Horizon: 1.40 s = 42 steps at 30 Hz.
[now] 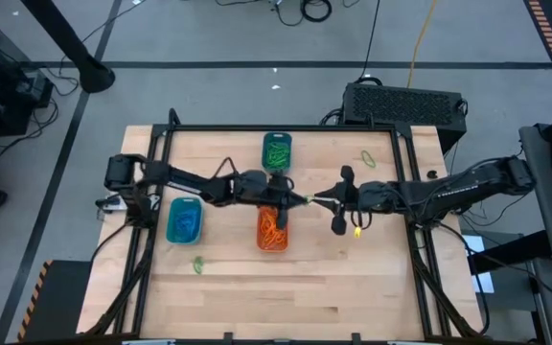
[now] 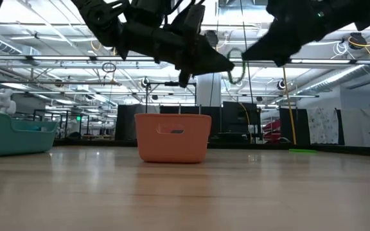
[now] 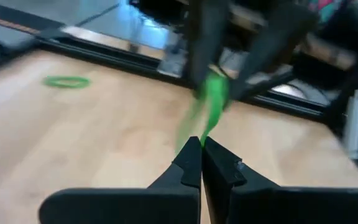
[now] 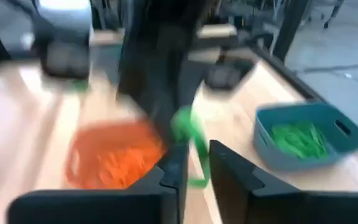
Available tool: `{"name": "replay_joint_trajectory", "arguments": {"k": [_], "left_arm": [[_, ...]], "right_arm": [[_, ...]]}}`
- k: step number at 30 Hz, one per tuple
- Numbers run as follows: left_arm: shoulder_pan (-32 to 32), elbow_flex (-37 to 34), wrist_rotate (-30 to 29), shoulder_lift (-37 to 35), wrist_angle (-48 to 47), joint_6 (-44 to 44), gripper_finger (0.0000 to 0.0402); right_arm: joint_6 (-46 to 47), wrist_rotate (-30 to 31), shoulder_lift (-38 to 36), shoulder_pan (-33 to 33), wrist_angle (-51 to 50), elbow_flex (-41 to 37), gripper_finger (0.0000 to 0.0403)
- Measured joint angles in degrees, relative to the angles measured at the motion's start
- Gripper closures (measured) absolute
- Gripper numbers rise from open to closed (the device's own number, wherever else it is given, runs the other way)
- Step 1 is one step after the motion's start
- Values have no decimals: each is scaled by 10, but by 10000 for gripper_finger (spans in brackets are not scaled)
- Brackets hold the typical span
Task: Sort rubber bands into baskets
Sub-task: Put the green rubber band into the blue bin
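Your two tools meet over the counter (image 1: 353, 287) beside the orange basket (image 1: 272, 228), a green rubber band (image 3: 211, 99) between them

From the orange basket's left: the turquoise basket (image 1: 184, 219) sits well to its left, with a loose green band (image 1: 198, 264) near it. The left tool (image 1: 307, 200), just right of the orange basket, is pinched tight on the green rubber band. The dark teal basket (image 1: 276, 150) holds green bands, just behind the orange one. The right tool (image 1: 318, 200) is slightly parted around the same band; you cannot tell if it grips

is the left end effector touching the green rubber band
Touching. In the left wrist view the left end effector is shut on the thin green rubber band, which stretches up from its tips.
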Motion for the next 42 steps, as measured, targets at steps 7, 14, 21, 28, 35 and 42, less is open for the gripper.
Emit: {"name": "replay_joint_trajectory", "arguments": {"k": [7,14,21,28,35,42], "left_arm": [[77,0,-5,-69,-120,37,400],[186,1,-25,-70,-176,51,401],[267,0,7,-28,-189,-9,401],[290,26,57,18,-191,-68,401],[284,85,78,52,-288,-68,391],[284,108,70,48,-328,-47,324]], "right_arm": [[33,95,-39,-7,-140,0,284],[113,196,-46,-43,-217,0,277],[157,196,-45,-120,-262,0,280],[165,184,-45,-238,-309,0,280],[145,96,-29,-346,-338,0,280],[109,69,36,-425,-332,0,280]]}}
